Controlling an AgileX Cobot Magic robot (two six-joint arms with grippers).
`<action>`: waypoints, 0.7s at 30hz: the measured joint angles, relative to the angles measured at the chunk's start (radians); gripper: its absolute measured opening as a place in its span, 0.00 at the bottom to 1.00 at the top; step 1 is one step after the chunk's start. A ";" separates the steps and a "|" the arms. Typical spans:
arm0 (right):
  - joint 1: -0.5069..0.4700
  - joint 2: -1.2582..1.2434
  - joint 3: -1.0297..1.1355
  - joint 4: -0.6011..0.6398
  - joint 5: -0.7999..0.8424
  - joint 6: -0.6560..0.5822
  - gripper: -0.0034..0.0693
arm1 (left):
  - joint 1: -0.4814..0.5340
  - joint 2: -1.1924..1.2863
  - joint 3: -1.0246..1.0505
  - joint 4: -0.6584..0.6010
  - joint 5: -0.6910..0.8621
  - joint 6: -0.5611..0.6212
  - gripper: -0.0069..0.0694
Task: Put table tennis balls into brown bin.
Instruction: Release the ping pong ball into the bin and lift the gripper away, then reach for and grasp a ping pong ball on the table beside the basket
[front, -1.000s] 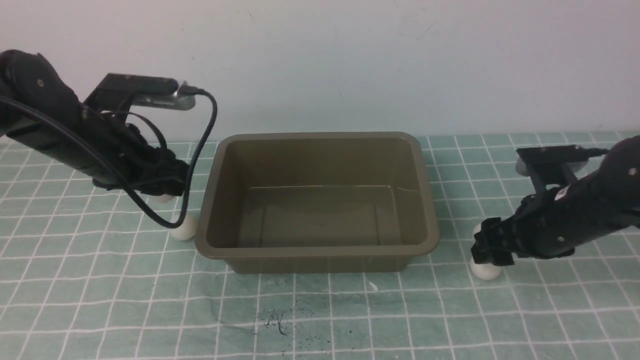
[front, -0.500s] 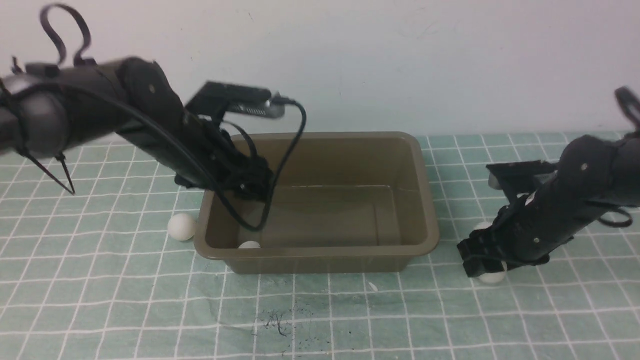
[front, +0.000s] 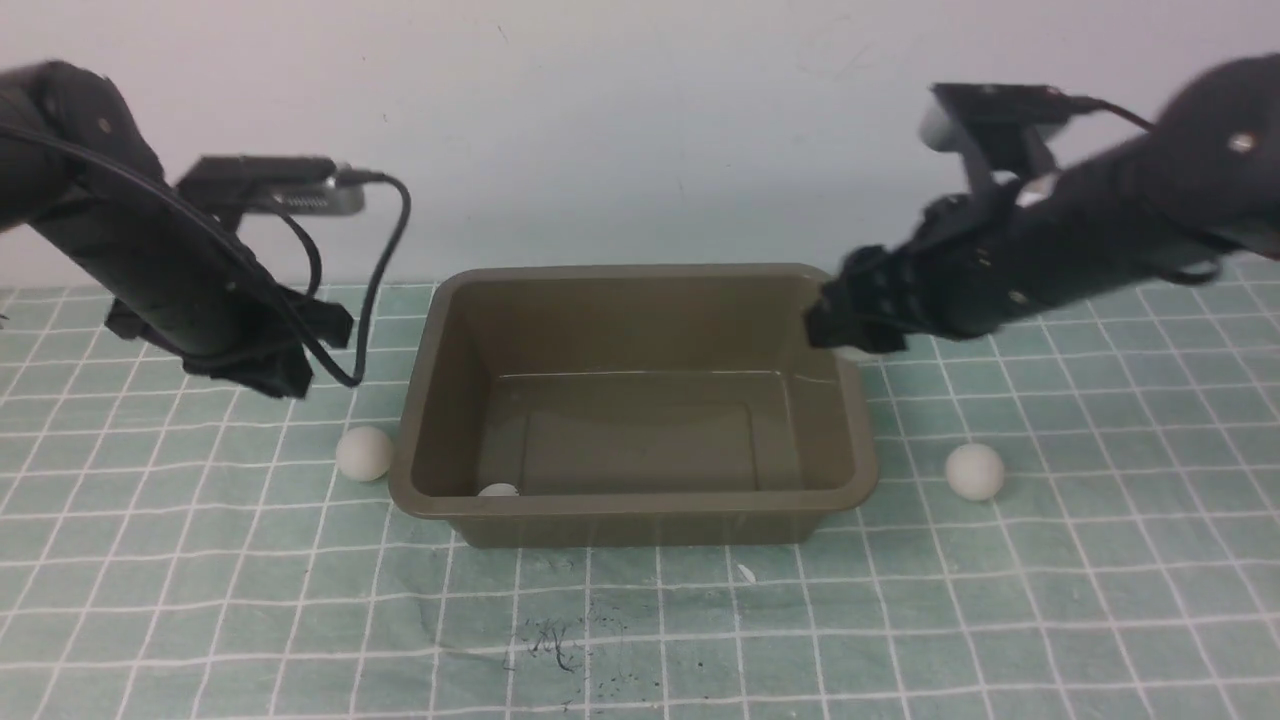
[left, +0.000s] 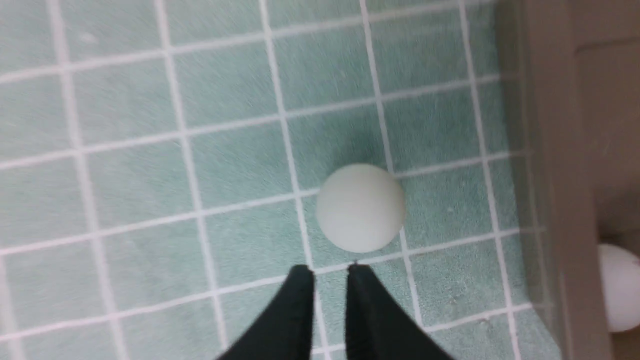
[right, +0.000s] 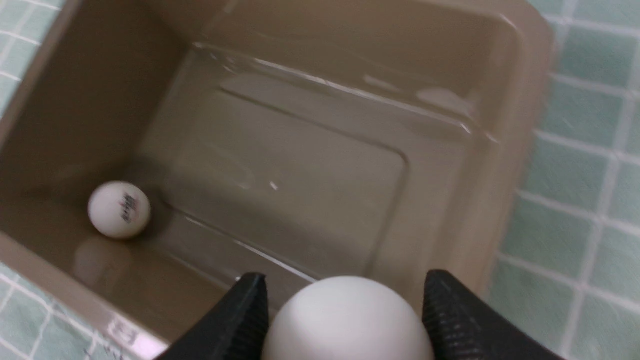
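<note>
Table tennis ball (right: 345, 320) sits clamped in your right gripper (right: 345, 278) just inside the brown bin's (right: 520, 100) right rim; left gripper (left: 330, 270) hangs closed, empty.

- We see a plain, pale blue-white painted wall (front: 640, 120) closing the scene at the back.
- We note a sea-green table covering ruled with a white square grid (front: 200, 600), evenly lit.
- We mark a patch of dark scribbled specks (front: 560, 645) on its near part.

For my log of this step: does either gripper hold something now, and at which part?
The right gripper holds one ball by its two opposite sides, above the bin. The left gripper holds nothing.
</note>
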 joint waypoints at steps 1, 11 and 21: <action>0.004 0.025 -0.049 -0.004 0.022 0.001 0.67 | -0.006 0.024 0.000 -0.009 -0.004 0.012 0.35; -0.103 -0.052 -0.146 -0.089 0.102 0.045 0.59 | -0.025 0.174 0.000 -0.061 -0.149 0.031 0.83; -0.388 -0.101 -0.055 -0.145 0.231 0.104 0.28 | -0.008 0.153 -0.104 0.047 0.014 -0.004 0.56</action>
